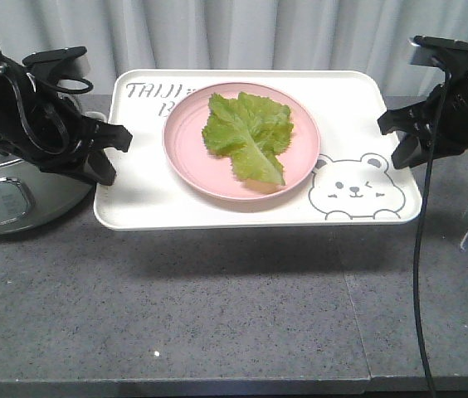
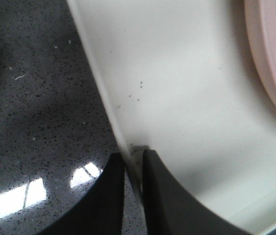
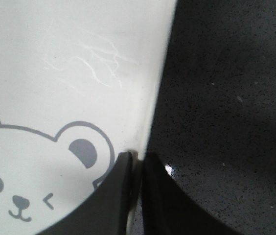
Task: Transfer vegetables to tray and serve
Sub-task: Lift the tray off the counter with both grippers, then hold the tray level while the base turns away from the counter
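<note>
The left gripper [image 1: 111, 154] pinches the left rim of the tray [image 1: 143, 192]. In the left wrist view its two dark fingers [image 2: 163, 196] are pressed close together, one on either side of the thin rim, at the gripper [image 2: 134, 157]. The right gripper [image 1: 397, 138] pinches the opposite, right rim in the same way. The right wrist view shows this gripper [image 3: 137, 158] closed on the tray [image 3: 79, 49] edge just beside the bear's ear.

The cream-white tray spans the space between the two grippers. It appears to be held above the grey speckled tabletop [image 1: 217, 315], with a shadow under its near edge. A round pink plate [image 1: 186, 153] sits in the middle of the tray, well apart from both grippers. The vegetables [image 1: 247, 133], one crinkled green lettuce leaf with a pale rib, lie flat on the plate.

Grey lettering [image 1: 153, 89] at the tray's far left corner reads "TAIJI"; the plate hides the rest. A grey winking bear drawing [image 1: 352, 189] fills the near right corner.

A silver cooker [image 1: 2, 195] stands at the tabletop's left edge, behind the left arm. A pale curtain [image 1: 259, 33] hangs at the back.
</note>
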### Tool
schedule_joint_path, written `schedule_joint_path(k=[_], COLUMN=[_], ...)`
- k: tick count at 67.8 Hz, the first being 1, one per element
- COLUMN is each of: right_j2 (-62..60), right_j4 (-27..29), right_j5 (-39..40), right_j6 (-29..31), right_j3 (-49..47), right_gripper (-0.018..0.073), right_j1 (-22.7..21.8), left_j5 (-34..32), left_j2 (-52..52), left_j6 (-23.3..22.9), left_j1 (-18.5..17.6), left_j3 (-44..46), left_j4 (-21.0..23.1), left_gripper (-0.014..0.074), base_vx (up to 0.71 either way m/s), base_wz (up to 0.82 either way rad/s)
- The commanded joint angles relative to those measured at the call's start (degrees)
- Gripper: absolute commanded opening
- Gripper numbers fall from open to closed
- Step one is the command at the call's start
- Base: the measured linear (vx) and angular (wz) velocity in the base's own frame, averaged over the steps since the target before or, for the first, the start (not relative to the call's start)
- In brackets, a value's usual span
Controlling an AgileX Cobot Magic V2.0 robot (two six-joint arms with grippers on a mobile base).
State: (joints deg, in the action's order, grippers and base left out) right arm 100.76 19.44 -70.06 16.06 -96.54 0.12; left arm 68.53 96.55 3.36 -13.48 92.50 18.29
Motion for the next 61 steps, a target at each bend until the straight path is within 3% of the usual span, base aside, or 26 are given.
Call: schedule_joint_path(k=[1, 61], right_j2=[-3.31, -3.31], right_j4=[11.25, 11.25], right_j5=[0.4, 0.4], right_j6=[1.81, 1.81], right_j3=[-1.95, -1.95], right_gripper=[-0.0006, -0.0006], right_j1=[1.52, 1.52], left_j5=[-2.61, -2.61], left_j2=[-2.91, -2.91], left_j6=[2.41, 2.41], left_j1=[-2.19, -2.19], left_j3=[2.17, 2.17], left_j4=[12.07, 12.07], left_gripper=[-0.0007, -0.0007], base_vx=[0.0, 0.0], base_wz=[0.0, 0.0])
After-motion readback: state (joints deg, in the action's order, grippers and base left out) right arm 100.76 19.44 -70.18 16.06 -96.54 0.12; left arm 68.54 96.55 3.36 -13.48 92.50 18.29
